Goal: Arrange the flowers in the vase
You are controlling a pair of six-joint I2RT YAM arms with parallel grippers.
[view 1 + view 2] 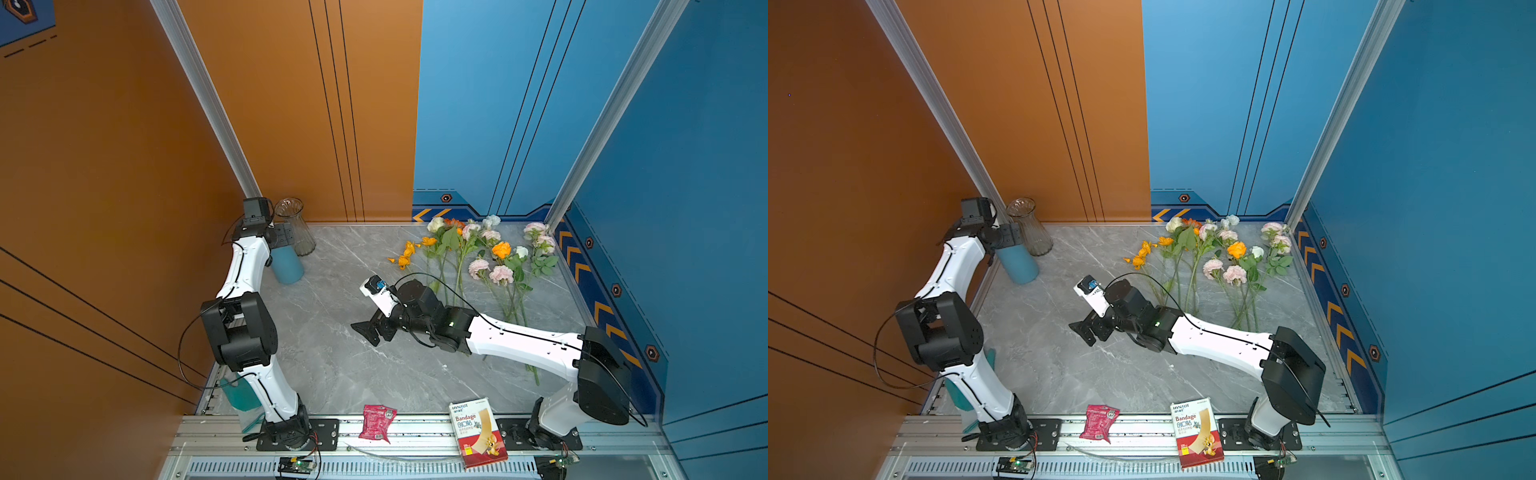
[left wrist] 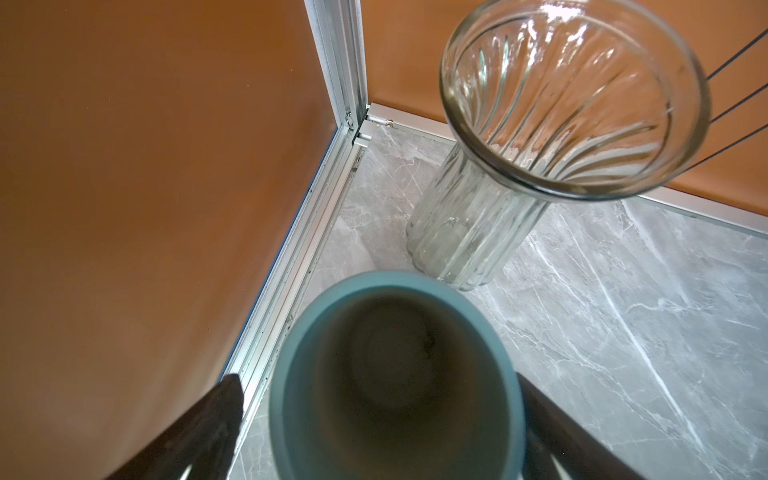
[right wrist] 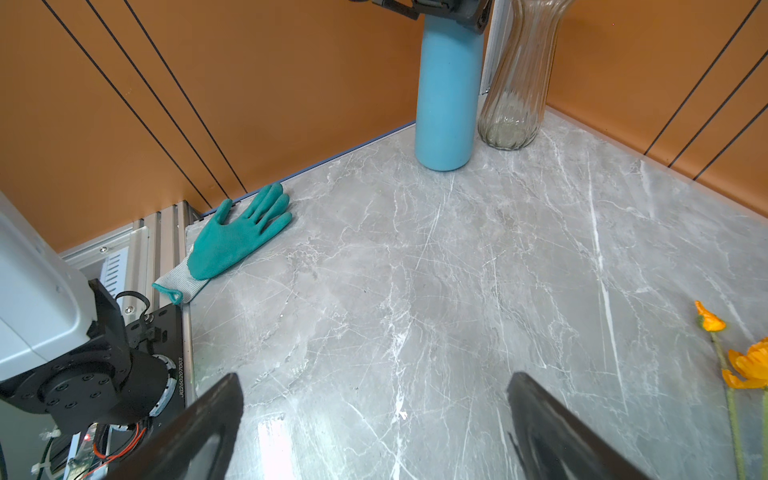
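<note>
The flowers (image 1: 500,250) (image 1: 1236,249) lie in a loose pile on the marble table at the back right, heads toward the rear wall; two orange ones (image 3: 748,365) show in the right wrist view. A ribbed glass vase (image 1: 296,228) (image 1: 1030,230) (image 2: 469,224) (image 3: 519,83) stands empty in the back left corner. Beside it stands a tall blue open-topped cylinder (image 1: 286,264) (image 1: 1017,262) (image 2: 390,278) (image 3: 449,91). My left gripper (image 1: 279,245) (image 2: 380,378) hangs open over the cylinder's mouth, a finger on either side. My right gripper (image 1: 368,332) (image 3: 374,378) is open and empty, high over bare marble mid-table.
A green glove (image 3: 237,237) (image 1: 239,395) lies by the left edge near the left arm's base. A red packet (image 1: 376,422) and a bandage box (image 1: 478,432) sit on the front rail. Orange and blue walls enclose the table on three sides.
</note>
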